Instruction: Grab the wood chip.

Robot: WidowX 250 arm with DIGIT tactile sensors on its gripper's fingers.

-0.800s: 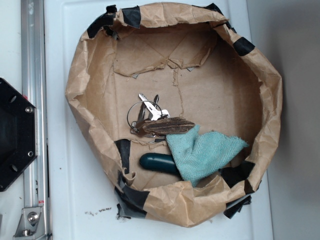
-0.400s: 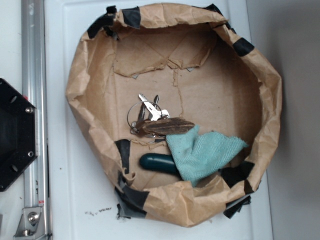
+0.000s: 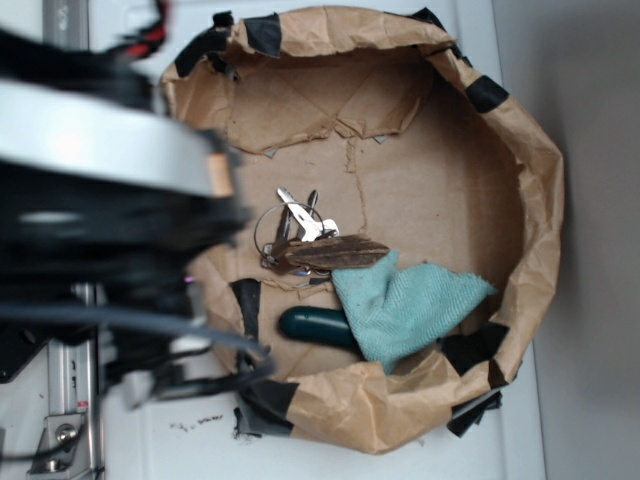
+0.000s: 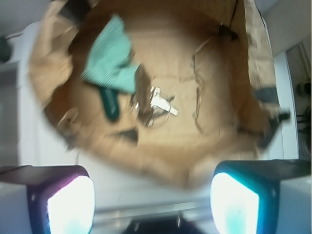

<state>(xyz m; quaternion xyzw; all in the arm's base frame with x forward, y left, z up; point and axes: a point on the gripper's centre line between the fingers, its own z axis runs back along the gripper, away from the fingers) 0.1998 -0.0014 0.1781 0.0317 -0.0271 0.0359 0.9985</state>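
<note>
Lying mid-bin, wood chip (image 3: 331, 252) btwn keys (image 3: 296, 222) & cloth (image 3: 408, 308)

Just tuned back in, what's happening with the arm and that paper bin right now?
The arm is sweeping in from the left, blurred, over the paper bin's edge. Its gripper is open and empty, both fingers outside the rim. The wood chip lies untouched inside, resting across the keys, with the teal cloth beside it and a green object partly under the cloth. Nothing is grasped.
</note>
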